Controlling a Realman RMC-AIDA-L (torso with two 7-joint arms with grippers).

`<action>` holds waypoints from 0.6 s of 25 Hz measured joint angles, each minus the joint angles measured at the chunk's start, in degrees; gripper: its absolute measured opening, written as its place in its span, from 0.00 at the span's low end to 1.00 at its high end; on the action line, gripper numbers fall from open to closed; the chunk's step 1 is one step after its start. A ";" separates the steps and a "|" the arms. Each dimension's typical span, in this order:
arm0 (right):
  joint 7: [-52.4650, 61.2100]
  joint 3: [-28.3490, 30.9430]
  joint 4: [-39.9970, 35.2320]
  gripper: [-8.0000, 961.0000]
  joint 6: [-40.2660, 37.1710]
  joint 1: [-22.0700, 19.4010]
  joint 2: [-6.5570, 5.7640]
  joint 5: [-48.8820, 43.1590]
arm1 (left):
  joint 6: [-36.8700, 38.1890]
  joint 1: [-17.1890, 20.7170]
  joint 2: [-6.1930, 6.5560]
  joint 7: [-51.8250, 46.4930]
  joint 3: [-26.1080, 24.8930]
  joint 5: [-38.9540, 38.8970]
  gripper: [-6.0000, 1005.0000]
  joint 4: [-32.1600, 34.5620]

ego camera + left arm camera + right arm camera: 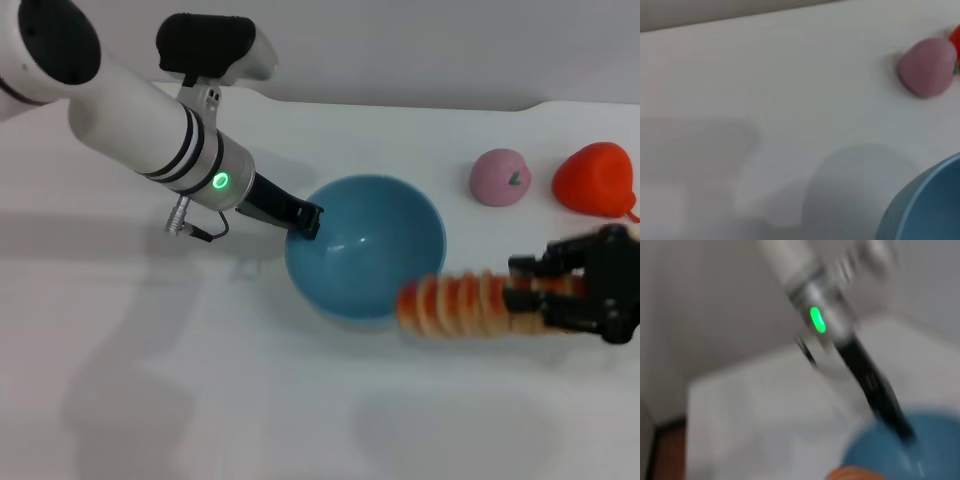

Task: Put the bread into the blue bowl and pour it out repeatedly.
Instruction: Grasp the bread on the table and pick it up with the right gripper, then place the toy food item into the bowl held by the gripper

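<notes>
In your head view, the left gripper (306,220) has its black fingers clamped on the left rim of the blue bowl (366,245), which is lifted off the white table (150,400) and tipped so its hollow faces you; its shadow lies on the table below it. The right gripper (525,292) is closed around one end of the bread (462,304), holding the ridged orange loaf level in the air just beside the bowl's lower right rim, its free end pointing at the bowl. Behind them, a pink toy fruit (499,177) and a red-orange toy fruit (596,179) rest on the table, near each other and apart from the bowl.

Your left wrist view shows a slice of the blue bowl (927,205) at one corner, the pink fruit (927,67) on the table (765,75) beyond, and a sliver of the red fruit (955,37) at the edge.

Your right wrist view, blurred, shows the left arm with a green light (816,320) reaching to the bowl (880,455), and a scrap of the orange bread (852,474) at the frame's edge.
</notes>
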 joint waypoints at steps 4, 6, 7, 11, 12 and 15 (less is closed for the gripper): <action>-1.31 1.84 -0.04 0.37 -0.64 -0.43 -0.02 2.62 | -0.06 -0.48 -0.07 0.00 0.51 0.15 0.01 0.52; -2.54 3.44 0.33 0.35 -0.23 -0.32 0.08 3.46 | -0.21 -0.57 -0.16 -0.07 1.08 0.03 0.01 0.54; -3.36 3.90 0.85 0.34 0.07 -0.20 0.17 4.04 | -0.49 -0.62 -0.23 -0.31 1.67 -0.09 0.01 0.46; -6.81 4.23 4.96 0.31 3.56 0.97 0.21 6.65 | -1.47 -0.86 -0.58 -0.70 2.90 -0.82 0.01 0.02; -7.51 4.12 6.45 0.30 4.40 1.46 0.21 6.98 | -1.59 -1.03 -0.67 -0.70 3.45 -1.50 0.01 -0.02; -9.96 3.67 11.87 0.27 6.39 3.77 0.28 7.30 | -1.34 -1.90 -0.71 -0.70 7.03 -5.30 0.01 -0.04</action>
